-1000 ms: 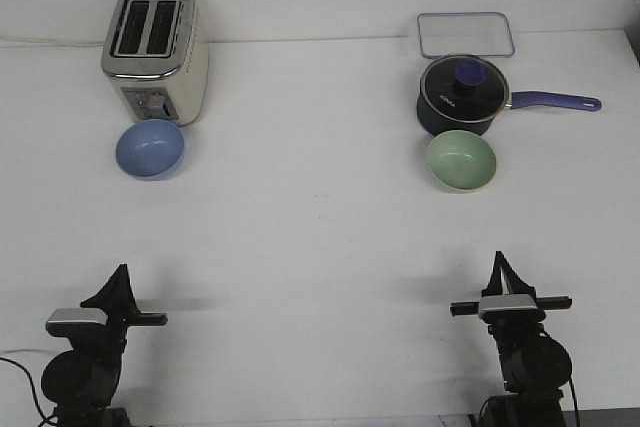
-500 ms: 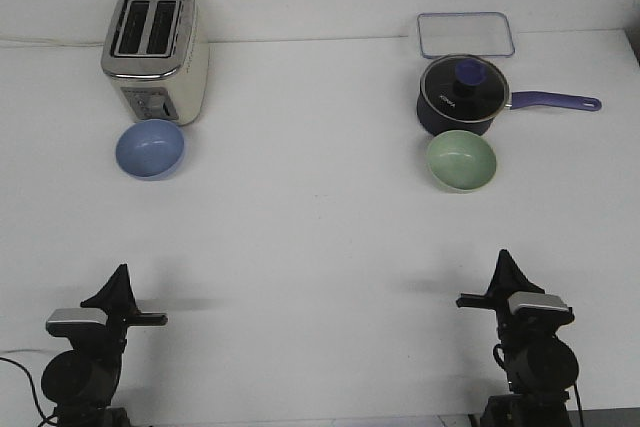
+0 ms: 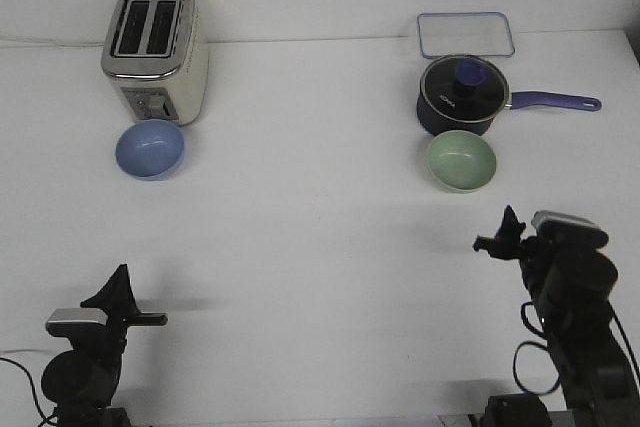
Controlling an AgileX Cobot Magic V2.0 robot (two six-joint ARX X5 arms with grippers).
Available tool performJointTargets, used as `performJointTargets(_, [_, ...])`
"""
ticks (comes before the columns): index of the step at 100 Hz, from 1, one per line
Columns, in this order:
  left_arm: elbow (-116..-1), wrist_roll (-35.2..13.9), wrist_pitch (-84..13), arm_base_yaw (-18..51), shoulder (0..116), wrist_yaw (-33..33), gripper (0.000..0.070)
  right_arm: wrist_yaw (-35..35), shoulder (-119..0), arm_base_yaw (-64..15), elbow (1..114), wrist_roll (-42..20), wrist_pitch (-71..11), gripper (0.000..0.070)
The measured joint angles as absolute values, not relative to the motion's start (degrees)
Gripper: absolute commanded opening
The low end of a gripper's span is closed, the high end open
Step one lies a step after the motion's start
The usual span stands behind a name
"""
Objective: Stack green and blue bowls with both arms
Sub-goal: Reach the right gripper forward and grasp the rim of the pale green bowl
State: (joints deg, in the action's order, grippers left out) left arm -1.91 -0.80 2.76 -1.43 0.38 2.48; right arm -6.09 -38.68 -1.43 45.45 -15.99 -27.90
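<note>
In the front view, the one view supplied for this moment, the task is judged to be at its very start: nothing is stacked and neither bowl is held.

The light periwinkle-blue round bowl (image 3: 150,148) is seen upright on the white table (image 3: 300,237), on the left side, just in front of the cream-and-silver two-slot toaster (image 3: 156,50) and touching or nearly touching its base. The pale mint-green round bowl (image 3: 461,160) is seen upright on the right side, just in front of the dark navy lidded pot with a purple handle (image 3: 463,95). A clear rectangular lid or tray with a blue rim (image 3: 466,35) lies behind the pot. The two bowls are well apart, with bare table between them.

The left hand (image 3: 112,292) is low at the near edge, well short of the blue bowl and holding nothing; its fingers are closed. The right hand (image 3: 500,235) is raised above the table and is near the green bowl but not touching it; it holds nothing, and whether its fingers are spread or closed cannot be told from this angle.

All steps are judged to remain: each bowl is to be reached and gripped, one is to be carried across, and it is to be set inside the other.
</note>
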Motion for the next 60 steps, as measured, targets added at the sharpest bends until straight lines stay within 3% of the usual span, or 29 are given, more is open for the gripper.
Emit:
performJointTargets(12, [-1.9,-0.8,2.8,-1.4,0.4,2.5,0.0014,-4.9,-50.3,-0.9,52.8,-15.4,-29.5,0.0567])
performJointTargets(60, [-1.9,-0.8,2.8,-1.4,0.4,2.5,0.0014,-1.4,-92.5,6.2,74.3,-9.4,-31.7,0.0564])
